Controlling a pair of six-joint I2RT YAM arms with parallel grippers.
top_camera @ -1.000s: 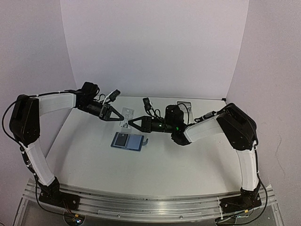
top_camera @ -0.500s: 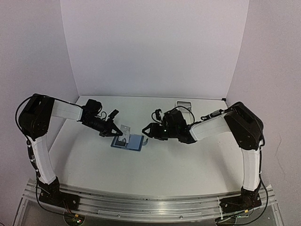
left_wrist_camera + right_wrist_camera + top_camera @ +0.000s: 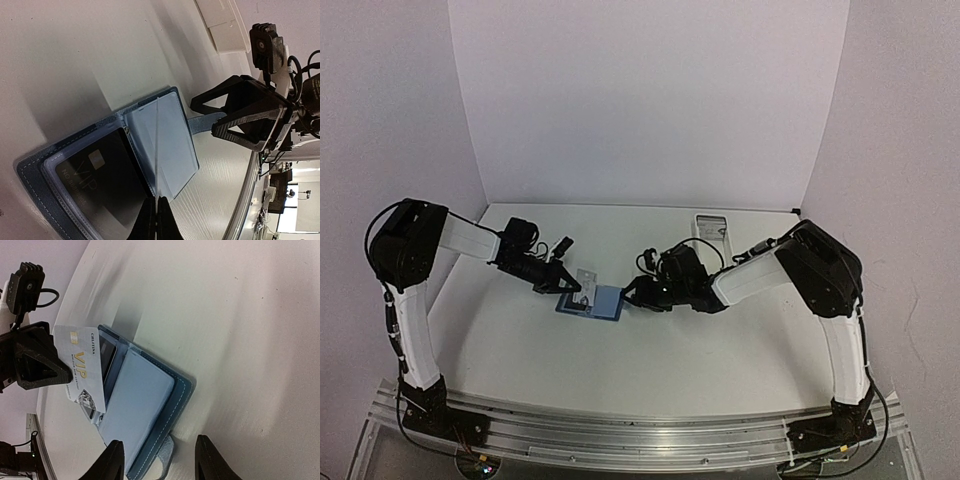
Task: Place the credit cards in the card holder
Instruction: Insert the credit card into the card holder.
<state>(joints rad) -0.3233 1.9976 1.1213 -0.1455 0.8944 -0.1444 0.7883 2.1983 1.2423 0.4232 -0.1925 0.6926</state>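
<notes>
The blue card holder (image 3: 605, 302) lies open on the table, light blue inside. A black card (image 3: 100, 185) sits in its left pocket. My left gripper (image 3: 570, 284) is shut on a white card with gold lettering (image 3: 80, 367) and holds it tilted, its lower edge at the fold of the holder. In the left wrist view that card shows edge-on (image 3: 157, 145) between my shut left gripper (image 3: 157, 217). My right gripper (image 3: 632, 292) is open and low at the holder's right edge. In the right wrist view its open fingertips (image 3: 160, 460) straddle the snap tab (image 3: 166, 461).
A long white tray (image 3: 710, 226) stands at the back right of the table, also at the top of the left wrist view (image 3: 220, 22). White walls close the table at the back and sides.
Both arms have come down and in toward the card holder. The left gripper has brought the white card from the back onto the open holder. The right gripper has lowered to the snap tab.
</notes>
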